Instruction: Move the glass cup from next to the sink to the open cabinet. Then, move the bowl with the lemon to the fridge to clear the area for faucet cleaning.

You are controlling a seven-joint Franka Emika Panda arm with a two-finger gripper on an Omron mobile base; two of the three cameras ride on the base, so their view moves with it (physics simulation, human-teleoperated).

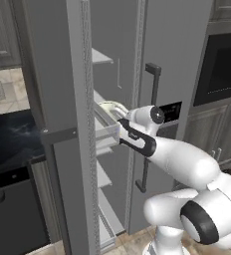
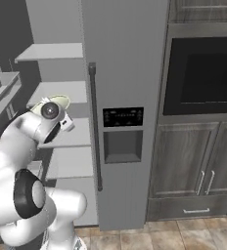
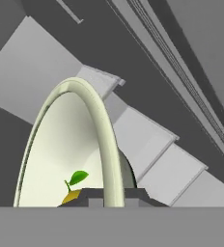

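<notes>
Bowl (image 3: 70,144) rim clamped between the gripper (image 3: 113,197) fingers, held in front of the open fridge's white shelves (image 3: 157,159) at mid height. Lemon (image 3: 73,194) sits in the bowl near the fingertips, green leaf visible.

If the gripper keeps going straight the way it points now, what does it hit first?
The gripper, shut on the bowl rim, points into the open fridge. Past the bowl, the white inner shelves look like the first contact, though depth is hard to judge.
</notes>
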